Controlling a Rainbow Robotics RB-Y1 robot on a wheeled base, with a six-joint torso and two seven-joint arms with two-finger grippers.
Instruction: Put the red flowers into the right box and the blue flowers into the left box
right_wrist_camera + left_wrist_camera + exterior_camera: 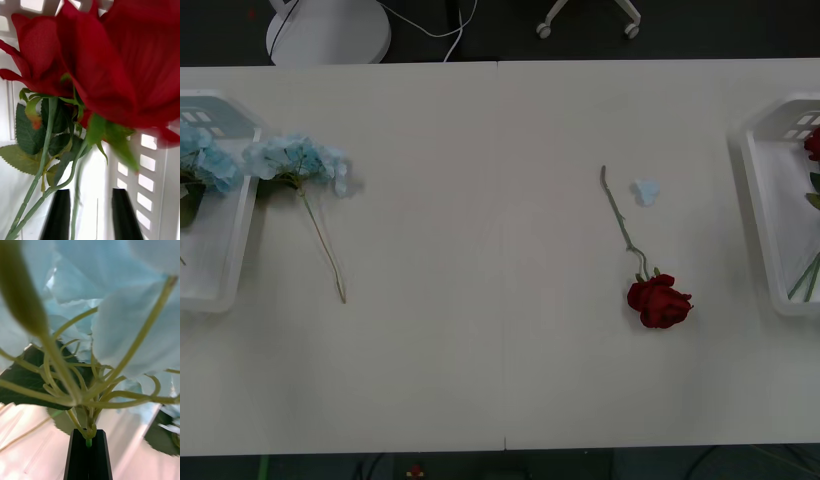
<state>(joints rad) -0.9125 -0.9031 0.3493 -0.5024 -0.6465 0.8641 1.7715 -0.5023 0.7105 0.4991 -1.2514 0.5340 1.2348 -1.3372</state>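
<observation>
Front view looks down from above on the pale white tabletop (pixel 480 350). Right wrist camera sits very close to deep-red roses (pixel 112 63) inside the white slotted plastic tray (pixel 770 200), shared with front view. Left wrist camera sits close under a pale-blue petal cluster (pixel 112 296).

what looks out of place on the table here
A tiny pale-blue scrap lies loose beside the stem of the red rose on the table, like a shed petal. One blue flower rests just outside the left box, by its rim. Both flowers are outside the boxes.

surface (pixel 430 380): white, centre seam | floor (pixel 700 30): dark, far | white round base (pixel 328 32) far left | chair castors (pixel 588 22) far right | white cable (pixel 442 30)
</observation>
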